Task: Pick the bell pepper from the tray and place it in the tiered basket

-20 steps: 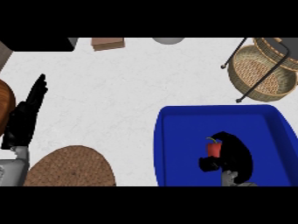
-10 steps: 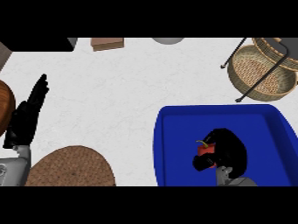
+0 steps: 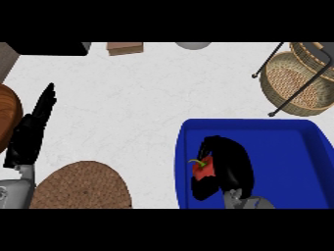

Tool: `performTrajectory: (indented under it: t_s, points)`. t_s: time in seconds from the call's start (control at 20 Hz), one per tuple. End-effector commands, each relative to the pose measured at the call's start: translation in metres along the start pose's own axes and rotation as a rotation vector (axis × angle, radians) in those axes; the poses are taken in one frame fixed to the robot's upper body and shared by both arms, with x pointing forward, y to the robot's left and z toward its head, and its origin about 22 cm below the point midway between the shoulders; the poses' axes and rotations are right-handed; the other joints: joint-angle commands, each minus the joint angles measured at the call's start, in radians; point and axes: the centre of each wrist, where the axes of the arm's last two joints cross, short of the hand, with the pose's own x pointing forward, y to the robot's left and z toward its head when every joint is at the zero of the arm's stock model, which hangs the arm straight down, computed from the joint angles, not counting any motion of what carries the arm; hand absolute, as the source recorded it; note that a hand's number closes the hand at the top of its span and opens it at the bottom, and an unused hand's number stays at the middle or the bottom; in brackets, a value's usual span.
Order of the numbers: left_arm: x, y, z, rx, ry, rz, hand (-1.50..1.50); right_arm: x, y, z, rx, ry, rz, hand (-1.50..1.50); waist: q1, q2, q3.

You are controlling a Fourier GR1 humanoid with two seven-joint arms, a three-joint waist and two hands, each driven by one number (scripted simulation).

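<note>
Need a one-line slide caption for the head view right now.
Right hand curled round the red bell pepper over the blue tray; tiered basket waits beyond.

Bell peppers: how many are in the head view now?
1. One red bell pepper is in the blue tray at its left side, with the right robot hand curled round it. The hand might hide others.

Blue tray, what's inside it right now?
Inside the blue tray is a red bell pepper with a green stem, with the right hand curled round it. The hand covers most of the pepper and the tray floor beneath.
</note>
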Motion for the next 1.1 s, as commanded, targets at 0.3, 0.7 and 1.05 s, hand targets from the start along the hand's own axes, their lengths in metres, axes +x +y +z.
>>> performTrajectory:
  t_s: [0.3,0.7,1.05]
  points:
    - [-0.002,0.001,0.000,0.007,0.022,0.011,0.00,0.043,-0.064,0.041,-0.290,-0.434,-0.136,1.50,-0.030,-0.006,0.000]
    - [-0.004,0.000,-0.002,0.025,0.007,-0.004,0.00,0.047,-0.159,0.049,-0.512,-0.426,-0.145,1.50,-0.025,-0.003,-0.001]
    - [-0.002,0.007,0.005,0.009,-0.003,-0.004,0.00,0.040,-0.225,0.040,-0.495,-0.401,-0.038,1.50,-0.021,-0.003,0.000]
